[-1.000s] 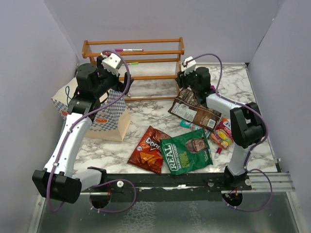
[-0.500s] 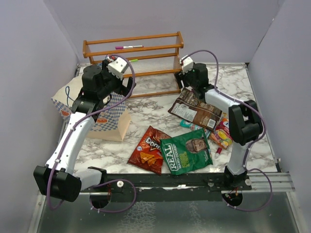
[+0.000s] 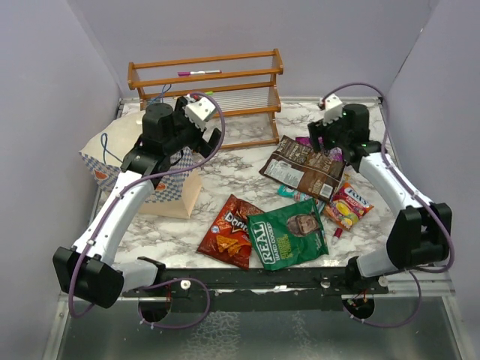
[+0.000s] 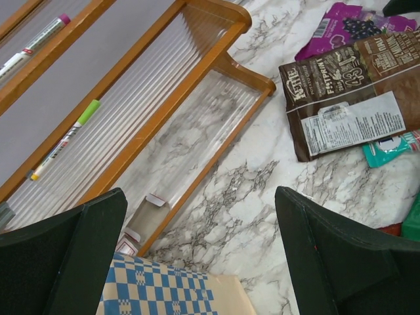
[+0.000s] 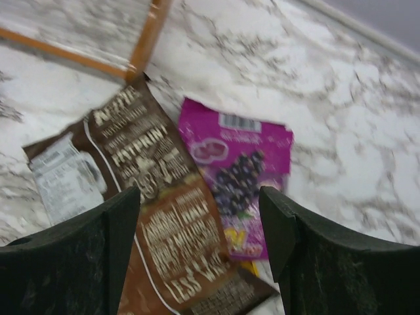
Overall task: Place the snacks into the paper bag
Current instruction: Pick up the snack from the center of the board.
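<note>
One wooden rack (image 3: 225, 58) stands just behind the paper bag (image 3: 184, 196).

"Doritos" on the red packet (image 3: 229, 231), "REAL" on the green packet (image 3: 291, 232), perhaps "Kettle" on the brown bag (image 4: 354, 98)

My gripper (image 5: 198, 197) is spread wide with nothing between the fingers, over the glossy brown bag (image 5: 147, 190) and the magenta candy pack (image 5: 246, 157). The brown bag overlaps the magenta pack's left edge. A wooden rack (image 5: 143, 39) corner sits just beside the brown bag's top. The marble table (image 5: 348, 125) is blurred.
</note>
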Tool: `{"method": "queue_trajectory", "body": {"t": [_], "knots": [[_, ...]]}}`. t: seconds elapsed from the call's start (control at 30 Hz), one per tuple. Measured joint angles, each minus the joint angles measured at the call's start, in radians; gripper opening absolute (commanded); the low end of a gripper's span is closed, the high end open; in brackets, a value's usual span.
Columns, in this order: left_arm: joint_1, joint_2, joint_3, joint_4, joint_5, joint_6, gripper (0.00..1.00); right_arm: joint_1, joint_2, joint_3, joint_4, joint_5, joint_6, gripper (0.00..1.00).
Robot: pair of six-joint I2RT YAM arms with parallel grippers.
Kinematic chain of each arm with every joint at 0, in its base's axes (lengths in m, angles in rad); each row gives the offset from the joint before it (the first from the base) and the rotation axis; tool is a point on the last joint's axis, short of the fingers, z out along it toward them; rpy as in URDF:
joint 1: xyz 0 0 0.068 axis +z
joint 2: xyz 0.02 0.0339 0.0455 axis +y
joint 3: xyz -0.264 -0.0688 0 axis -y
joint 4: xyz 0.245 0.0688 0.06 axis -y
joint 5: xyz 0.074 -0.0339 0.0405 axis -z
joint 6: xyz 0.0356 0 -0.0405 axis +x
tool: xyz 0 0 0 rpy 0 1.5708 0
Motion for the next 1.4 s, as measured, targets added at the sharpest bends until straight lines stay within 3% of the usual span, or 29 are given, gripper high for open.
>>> {"method": "queue_trajectory", "body": {"t": [0.27,0.53,0.83,1.27,1.4], "knots": [[-0.056,0.006,0.0,-0.009,-0.005,0.023,0.99,-0.245,-0.119,-0.078,-0.22,-0.105,-0.018,0.72],[-0.115,0.024,0.0,-0.008,-0.026,0.048,0.99,-0.381,-0.09,-0.092,-0.32,-0.248,-0.018,0.73],[-0.15,0.037,-0.017,-0.008,-0.037,0.059,0.99,-0.394,0.016,-0.095,-0.336,-0.367,0.029,0.73],[-0.164,0.05,-0.035,-0.008,-0.037,0.058,0.99,-0.406,0.038,-0.16,-0.253,-0.369,0.092,0.71],[-0.164,0.053,-0.036,-0.007,-0.037,0.058,0.99,-0.414,0.039,-0.174,-0.235,-0.374,0.116,0.65]]}}
